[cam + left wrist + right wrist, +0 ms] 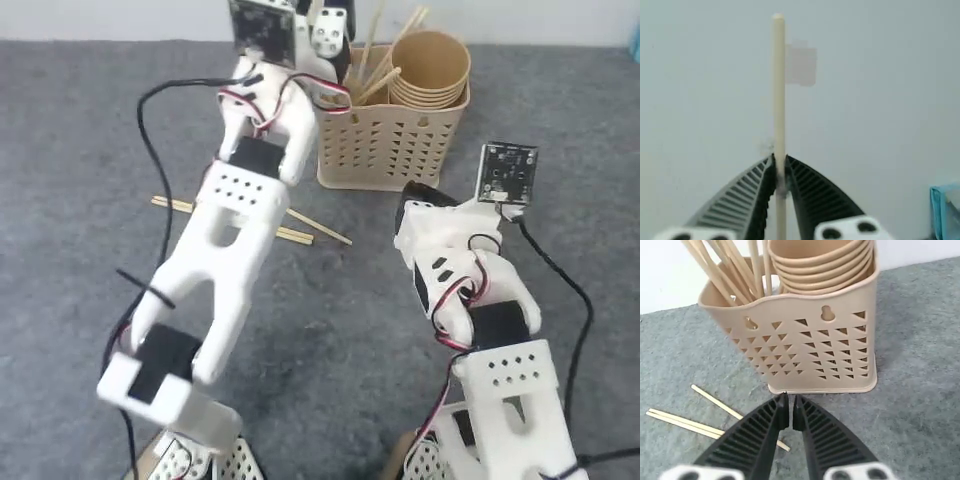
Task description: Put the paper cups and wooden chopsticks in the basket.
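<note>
A beige perforated basket (390,150) (805,345) stands at the back of the grey mat. In it sit a stack of paper cups (432,65) (820,260) and several wooden chopsticks (385,50) (725,265). More chopsticks (300,232) (685,422) lie flat on the mat left of the basket. My left gripper (330,45) (780,165) is raised beside the basket's back left corner, shut on a single chopstick (778,90) that points away toward a pale wall. My right gripper (420,192) (790,405) hovers low in front of the basket, shut and holding nothing.
The left arm's long white body (230,240) crosses above the loose chopsticks on the mat. A blue object (945,210) shows at the edge of the left wrist view. A pale wall runs behind the basket.
</note>
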Robot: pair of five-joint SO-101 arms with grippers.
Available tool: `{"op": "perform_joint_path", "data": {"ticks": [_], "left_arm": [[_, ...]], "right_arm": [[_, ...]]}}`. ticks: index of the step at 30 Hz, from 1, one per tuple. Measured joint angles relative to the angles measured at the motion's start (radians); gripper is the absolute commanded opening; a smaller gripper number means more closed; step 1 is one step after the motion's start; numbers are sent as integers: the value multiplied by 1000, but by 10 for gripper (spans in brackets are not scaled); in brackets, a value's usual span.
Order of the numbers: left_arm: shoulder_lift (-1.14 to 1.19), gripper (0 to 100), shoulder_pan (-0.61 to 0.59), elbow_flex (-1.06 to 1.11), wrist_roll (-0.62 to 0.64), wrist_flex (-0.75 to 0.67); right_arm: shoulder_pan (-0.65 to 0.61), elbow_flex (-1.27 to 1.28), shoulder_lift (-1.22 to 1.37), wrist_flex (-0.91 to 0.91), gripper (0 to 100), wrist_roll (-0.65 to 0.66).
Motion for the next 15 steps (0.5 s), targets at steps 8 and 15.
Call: {"op": "perform_joint_path", "data": {"ticks": [8, 15], "left_arm": [[41, 311, 3, 0, 0, 40], [6, 304, -31, 0, 23, 252]], "right_arm": [[0, 0, 0, 0, 39, 0], [-11, 0, 0, 0, 39, 0]]}}
